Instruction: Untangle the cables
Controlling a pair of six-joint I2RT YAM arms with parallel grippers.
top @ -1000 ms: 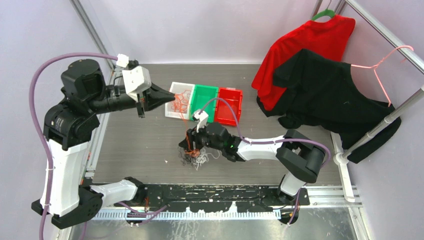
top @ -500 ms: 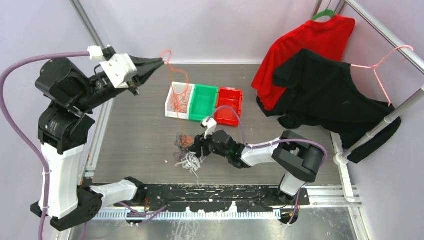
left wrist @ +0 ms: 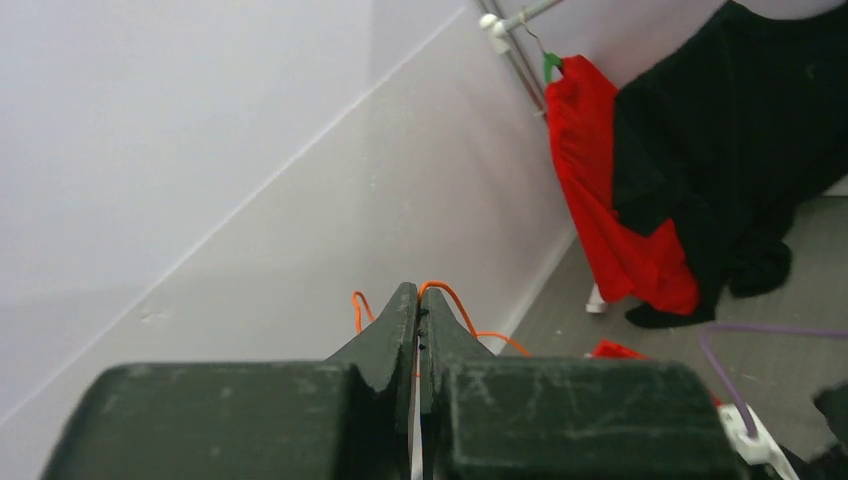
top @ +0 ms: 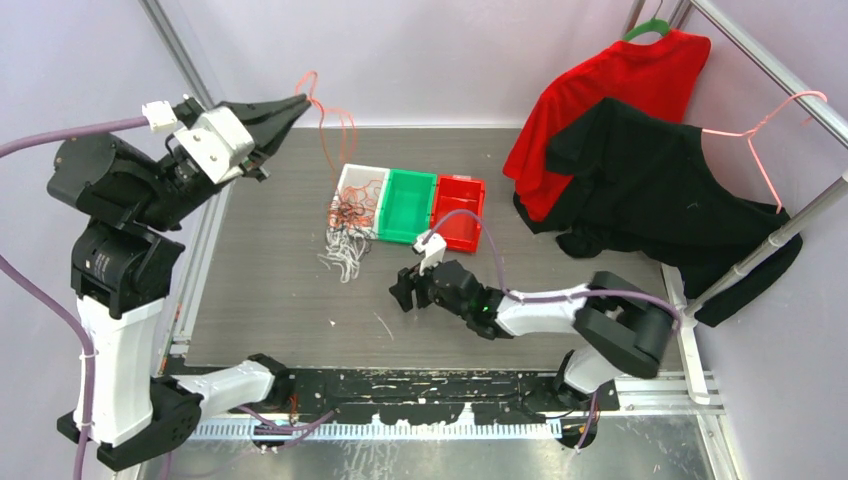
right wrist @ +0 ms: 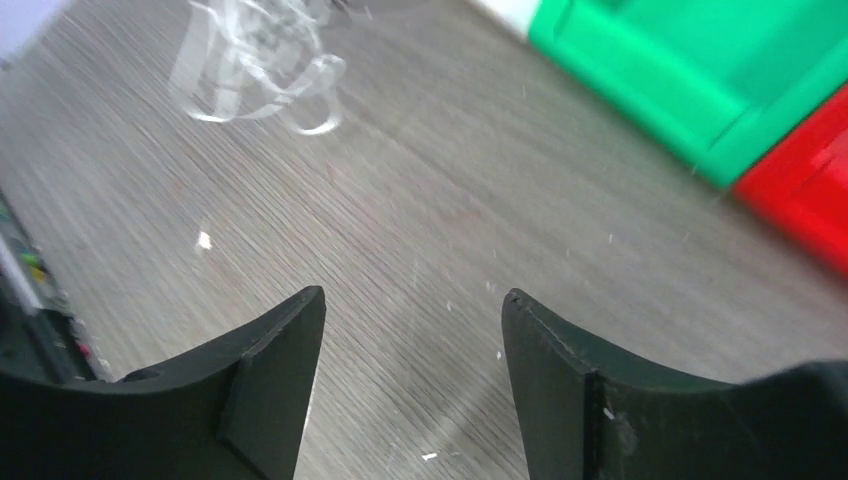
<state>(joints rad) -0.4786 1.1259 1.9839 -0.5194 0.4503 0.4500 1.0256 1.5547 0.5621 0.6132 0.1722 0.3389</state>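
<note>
Above grey wood-grain tabletop between lilac walls: left fingers tight on orange cable, right fingers apart, empty.

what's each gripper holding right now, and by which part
Left gripper pinches a thin curly orange wire strand near its upper end, between its fingertips. Right gripper is open, holding nothing.

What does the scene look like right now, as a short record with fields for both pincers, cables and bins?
left pincer: shut on an orange cable strand, raised high over the table's far left
right pincer: open, empty, low over the table
cable clump: orange and dark strands hang from that strand at the white bin
white cables: under the clump, beside the white bin; resting or lifted, cannot tell
green bin: looks empty
red bin: looks empty
</note>
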